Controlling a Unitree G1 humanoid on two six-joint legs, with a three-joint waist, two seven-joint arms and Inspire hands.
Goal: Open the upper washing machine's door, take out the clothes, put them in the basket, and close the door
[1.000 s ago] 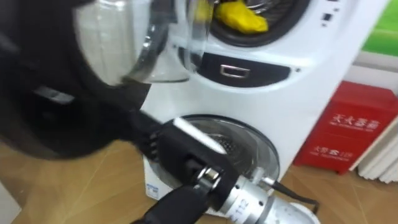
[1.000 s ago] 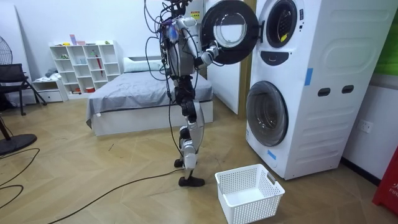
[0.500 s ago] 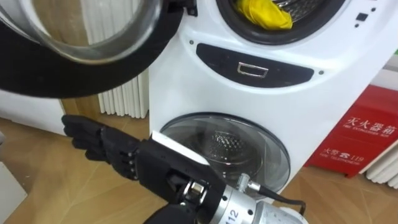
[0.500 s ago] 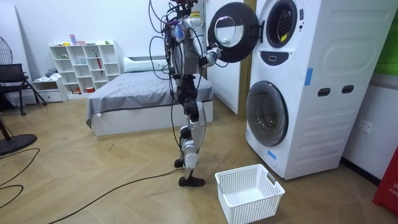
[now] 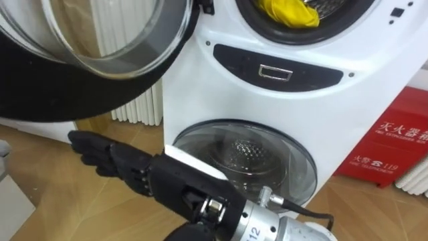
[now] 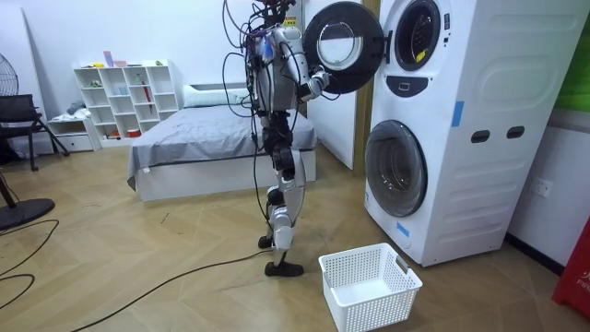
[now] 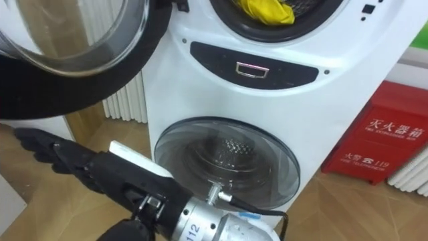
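**Yellow garment in the upper drum, right hand empty under the open door**

A crumpled yellow garment (image 5: 289, 12) lies in the mouth of the top drum of the washer stack (image 6: 461, 120), at the front edge of the round opening. Nothing is holding it.

The stack's upper door (image 5: 100, 53) is swung wide open to the left of that drum, its clear bowl-shaped glass set in a thick black rim. Below the drum, on the stack's white front, sits a dark curved panel (image 5: 274, 70) with a small framed window. Under that is the stack's lower door (image 5: 244, 161), shut, with a perforated metal drum showing through its glass.

The right hand (image 5: 117, 161) reaches in from the lower right, to the left of the stack's lower door and just under the black rim of the open door, apart from it. Its fingers are stretched out straight and it grips nothing.

A white radiator (image 5: 137, 107) stands to the left of the stack, partly behind the open door, and a red box (image 5: 394, 144) with printed characters stands to its right.

In the room view the robot stands upright in front of the stack's open door, and a white laundry basket (image 6: 364, 251) sits on the wooden floor at the foot of the stack.
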